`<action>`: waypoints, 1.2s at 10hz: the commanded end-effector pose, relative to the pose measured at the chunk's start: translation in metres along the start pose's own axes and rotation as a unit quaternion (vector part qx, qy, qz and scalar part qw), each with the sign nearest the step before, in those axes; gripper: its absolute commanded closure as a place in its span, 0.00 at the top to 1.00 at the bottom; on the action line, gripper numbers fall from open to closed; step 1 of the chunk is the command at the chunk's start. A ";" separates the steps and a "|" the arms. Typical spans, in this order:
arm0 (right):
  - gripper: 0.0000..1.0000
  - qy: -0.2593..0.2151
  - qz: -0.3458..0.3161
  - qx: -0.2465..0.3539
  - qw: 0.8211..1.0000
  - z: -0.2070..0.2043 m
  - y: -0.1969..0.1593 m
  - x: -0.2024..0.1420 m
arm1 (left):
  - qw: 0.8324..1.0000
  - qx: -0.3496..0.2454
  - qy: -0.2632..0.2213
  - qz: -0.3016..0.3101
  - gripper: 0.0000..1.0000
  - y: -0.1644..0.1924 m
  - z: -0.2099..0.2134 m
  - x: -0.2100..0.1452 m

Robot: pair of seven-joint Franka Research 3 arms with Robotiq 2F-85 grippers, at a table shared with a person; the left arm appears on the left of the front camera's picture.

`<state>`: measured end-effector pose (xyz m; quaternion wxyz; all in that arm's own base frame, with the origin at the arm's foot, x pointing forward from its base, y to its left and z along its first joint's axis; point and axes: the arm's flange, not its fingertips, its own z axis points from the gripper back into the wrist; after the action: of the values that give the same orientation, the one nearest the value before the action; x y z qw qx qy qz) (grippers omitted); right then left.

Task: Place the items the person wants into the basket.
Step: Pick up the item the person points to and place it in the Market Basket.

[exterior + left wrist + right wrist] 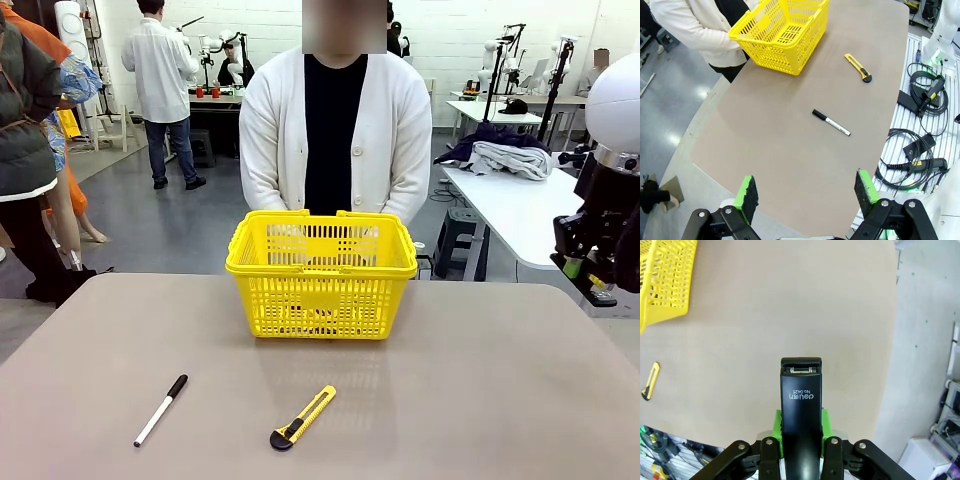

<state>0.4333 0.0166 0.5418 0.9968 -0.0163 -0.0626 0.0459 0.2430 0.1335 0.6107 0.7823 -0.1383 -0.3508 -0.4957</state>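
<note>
Jaws on your right gripper [800,440] are clamped on the black stapler [800,410], held above bare counter [790,315]; left gripper [807,192] hangs wide open, holding nothing. In the right wrist view the yellow basket [665,285] sits around 10 o'clock. I'd carry the stapler over the rim, lower it inside, then release. Skip the marker [161,410] and utility knife [302,417].

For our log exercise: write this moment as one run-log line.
right end effector: shut on stapler | left end effector: open | basket: on table
</note>
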 end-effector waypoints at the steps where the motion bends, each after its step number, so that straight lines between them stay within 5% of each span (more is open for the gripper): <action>1: 0.14 -0.002 0.006 0.000 1.000 0.002 -0.002 -0.005 | 1.000 0.004 0.006 0.007 1.00 0.000 -0.001 0.001; 3: 0.14 -0.002 0.006 0.000 1.000 0.002 -0.002 -0.005 | 1.000 0.004 0.006 0.007 1.00 0.000 -0.001 0.001; 4: 0.33 -0.003 0.000 0.000 1.000 0.002 0.000 -0.001 | 1.000 0.004 0.006 0.007 1.00 0.000 -0.001 0.001; 5: 0.33 -0.047 0.135 -0.019 0.990 0.026 0.021 0.018 | 1.000 0.004 0.006 0.007 1.00 0.000 -0.001 0.001; 7: 0.33 -0.078 0.315 -0.028 0.946 0.060 0.081 0.074 | 1.000 0.004 0.006 0.007 1.00 0.000 -0.001 0.001; 12: 0.33 -0.045 0.538 0.007 0.842 0.053 0.249 0.172 | 1.000 0.004 0.006 0.007 1.00 0.000 -0.001 0.001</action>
<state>0.5533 0.2727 0.5942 0.8259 -0.0297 -0.1108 0.5520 0.2430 0.1332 0.6108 0.7821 -0.1382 -0.3509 -0.4961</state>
